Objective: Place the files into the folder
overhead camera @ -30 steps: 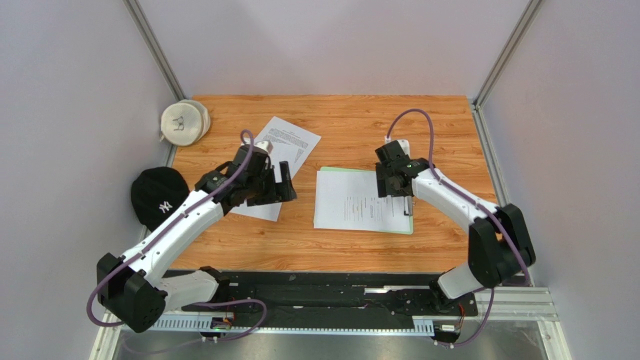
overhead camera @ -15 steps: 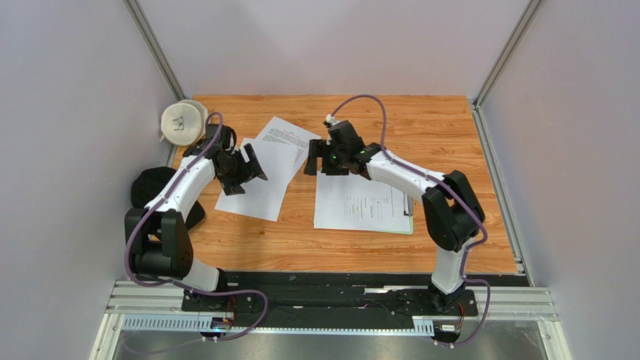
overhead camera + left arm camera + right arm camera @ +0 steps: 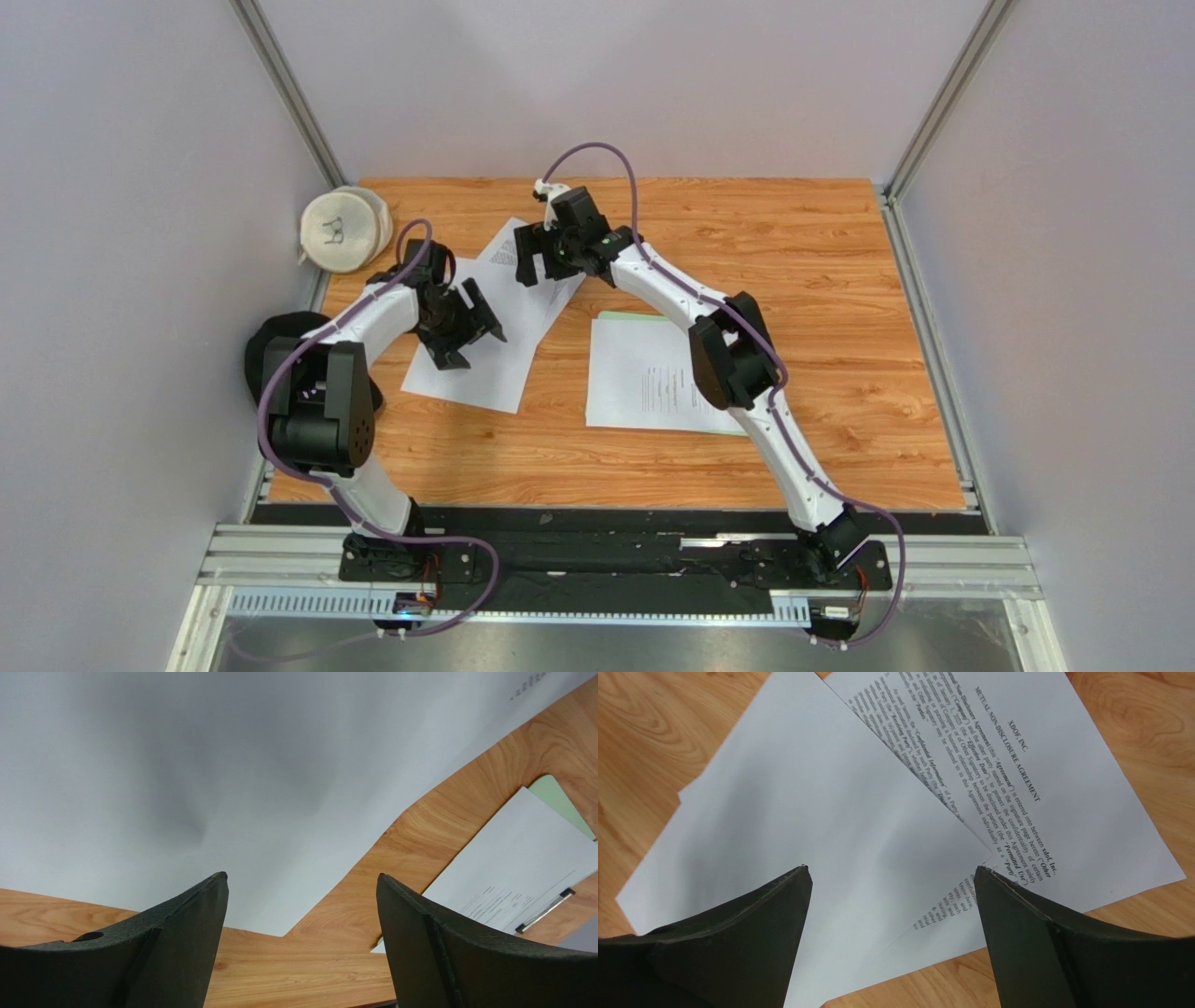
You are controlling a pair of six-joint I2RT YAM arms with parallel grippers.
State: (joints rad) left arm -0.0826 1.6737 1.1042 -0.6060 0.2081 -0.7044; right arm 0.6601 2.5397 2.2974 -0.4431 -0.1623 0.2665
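Two loose files lie overlapped at the back left of the table: a blank sheet (image 3: 484, 367) (image 3: 787, 812) on top of a printed sheet (image 3: 558, 287) (image 3: 1032, 777). The pale green folder (image 3: 631, 321) (image 3: 561, 798) lies mid-table with another printed sheet (image 3: 659, 381) (image 3: 519, 861) on it; its metal clip (image 3: 545, 910) shows in the left wrist view. My left gripper (image 3: 470, 343) (image 3: 302, 882) is open and empty over the blank sheet (image 3: 175, 777). My right gripper (image 3: 544, 270) (image 3: 892, 871) is open and empty above the spot where the two loose sheets overlap.
A white round pouch (image 3: 341, 228) sits at the table's back left corner. A black cap (image 3: 275, 350) lies off the left edge beside the left arm. Grey walls close in the table on three sides.
My right arm has swung left from the folder's clip end to above the loose sheets. My left arm has pulled back towards the left, staying over the blank sheet. Both grippers stay open.
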